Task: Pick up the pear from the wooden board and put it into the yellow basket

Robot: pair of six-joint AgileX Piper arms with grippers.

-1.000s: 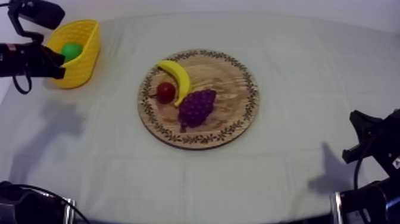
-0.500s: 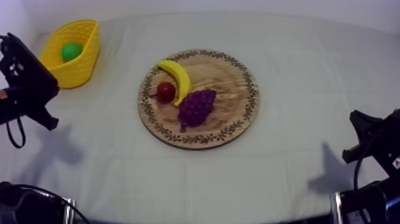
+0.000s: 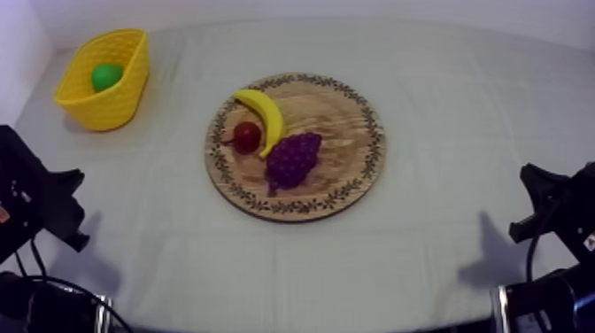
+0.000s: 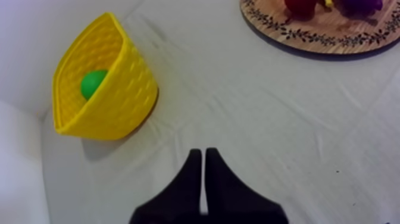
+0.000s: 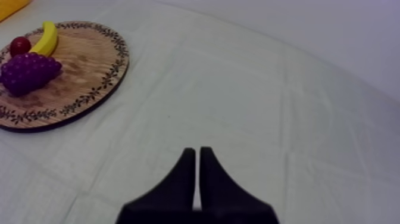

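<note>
Low at the near edge of the cloth-covered desk, I had my left hand and right hand each pressed together on nothing. Beyond, the wooden board carried a banana, grapes and a small red fruit. Farthest off, the pear lay inside the yellow basket; a light, stiff, smooth toy by my reckoning, best pinched across its belly.

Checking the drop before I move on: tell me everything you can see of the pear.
The pear is a bright green, smooth, rounded toy, plastic by its look. It lies inside the yellow basket, low against its wall, off the wooden board. The wall hides its lower part, so pose and stem cannot be told. Only the basket touches it.
</note>
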